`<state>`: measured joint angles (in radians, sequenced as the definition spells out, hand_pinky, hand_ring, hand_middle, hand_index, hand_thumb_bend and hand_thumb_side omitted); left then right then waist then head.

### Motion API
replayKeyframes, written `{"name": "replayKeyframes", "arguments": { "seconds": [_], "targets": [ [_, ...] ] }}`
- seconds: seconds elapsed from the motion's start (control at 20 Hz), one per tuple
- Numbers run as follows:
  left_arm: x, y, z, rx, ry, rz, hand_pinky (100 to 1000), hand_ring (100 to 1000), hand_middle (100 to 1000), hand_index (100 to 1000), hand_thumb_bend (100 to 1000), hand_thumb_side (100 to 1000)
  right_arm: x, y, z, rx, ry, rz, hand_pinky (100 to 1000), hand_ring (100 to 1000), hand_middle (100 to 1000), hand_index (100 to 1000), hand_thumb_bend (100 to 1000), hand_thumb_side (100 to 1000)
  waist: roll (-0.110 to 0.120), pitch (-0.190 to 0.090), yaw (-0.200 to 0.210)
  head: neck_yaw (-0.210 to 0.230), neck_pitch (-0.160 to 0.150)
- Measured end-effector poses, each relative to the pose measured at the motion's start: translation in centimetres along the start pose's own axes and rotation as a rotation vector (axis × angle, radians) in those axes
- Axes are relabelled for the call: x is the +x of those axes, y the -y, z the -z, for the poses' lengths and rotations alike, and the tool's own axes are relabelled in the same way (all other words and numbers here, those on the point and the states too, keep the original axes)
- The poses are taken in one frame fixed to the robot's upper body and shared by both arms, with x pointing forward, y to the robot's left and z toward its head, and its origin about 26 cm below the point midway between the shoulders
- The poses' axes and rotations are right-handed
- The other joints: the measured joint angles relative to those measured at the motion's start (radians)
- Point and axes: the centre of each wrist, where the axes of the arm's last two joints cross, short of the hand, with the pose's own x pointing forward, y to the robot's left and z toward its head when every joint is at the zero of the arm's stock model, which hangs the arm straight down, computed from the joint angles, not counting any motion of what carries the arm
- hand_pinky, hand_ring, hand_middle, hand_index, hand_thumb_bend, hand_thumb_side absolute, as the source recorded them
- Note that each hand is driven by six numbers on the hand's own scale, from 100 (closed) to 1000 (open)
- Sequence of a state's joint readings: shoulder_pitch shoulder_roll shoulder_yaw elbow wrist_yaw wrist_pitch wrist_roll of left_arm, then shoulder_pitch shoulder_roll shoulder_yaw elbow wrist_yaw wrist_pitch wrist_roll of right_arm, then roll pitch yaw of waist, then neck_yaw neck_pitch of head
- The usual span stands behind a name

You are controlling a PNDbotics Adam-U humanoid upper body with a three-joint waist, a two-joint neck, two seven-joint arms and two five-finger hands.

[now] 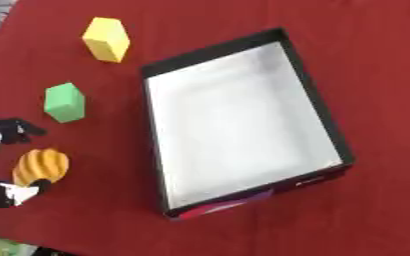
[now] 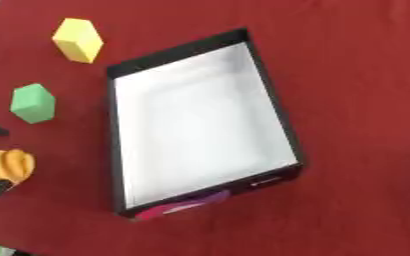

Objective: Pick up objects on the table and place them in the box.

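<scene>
A black box (image 1: 320,112) with a white inside lies open in the middle of the red table, with nothing in it. To its left stand a yellow block (image 1: 106,39) at the far side and a green block (image 1: 65,102) nearer. An orange ribbed object (image 1: 40,166) lies at the near left. My left hand (image 1: 5,131) comes in from the left edge, open. Its dark fingers sit just above the orange object and its thumb (image 1: 16,193) touches the object's lower side. My right hand shows in neither view.
The red tablecloth (image 1: 375,60) stretches right of the box and along the near side. Something green and pale (image 1: 3,247) shows at the lower left corner, past the table's edge.
</scene>
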<state>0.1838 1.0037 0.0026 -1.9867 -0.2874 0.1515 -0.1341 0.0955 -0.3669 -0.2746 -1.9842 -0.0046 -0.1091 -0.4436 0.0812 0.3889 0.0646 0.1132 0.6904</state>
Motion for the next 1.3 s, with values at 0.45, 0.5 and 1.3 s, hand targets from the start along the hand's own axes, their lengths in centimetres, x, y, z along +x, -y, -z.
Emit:
{"name": "replayKeyframes", "arguments": {
  "seconds": [0.45, 0.5, 1.3],
  "targets": [
    [-0.1, 0.5, 0.1, -0.037, -0.040, 0.010, 789, 757, 769, 837, 493, 149, 0.1, -0.2, 0.1, 0.006, 0.005, 0.006, 966, 1000, 714, 808, 100, 480, 0.000, 0.000, -0.003, 0.007, 0.000],
    [-0.3, 0.6, 0.1, -0.040, -0.046, 0.012, 789, 757, 769, 836, 495, 147, 0.1, -0.2, 0.1, 0.007, 0.005, 0.006, 966, 1000, 714, 808, 100, 480, 0.000, 0.000, -0.003, 0.008, 0.000],
    [-2.3, 1.2, 0.6, -0.046, -0.129, 0.041, 753, 729, 740, 818, 415, 135, 0.1, -0.4, 0.0, 0.022, 0.000, 0.008, 966, 1000, 711, 808, 100, 479, 0.000, 0.000, -0.009, 0.017, -0.008]
  ]
}}
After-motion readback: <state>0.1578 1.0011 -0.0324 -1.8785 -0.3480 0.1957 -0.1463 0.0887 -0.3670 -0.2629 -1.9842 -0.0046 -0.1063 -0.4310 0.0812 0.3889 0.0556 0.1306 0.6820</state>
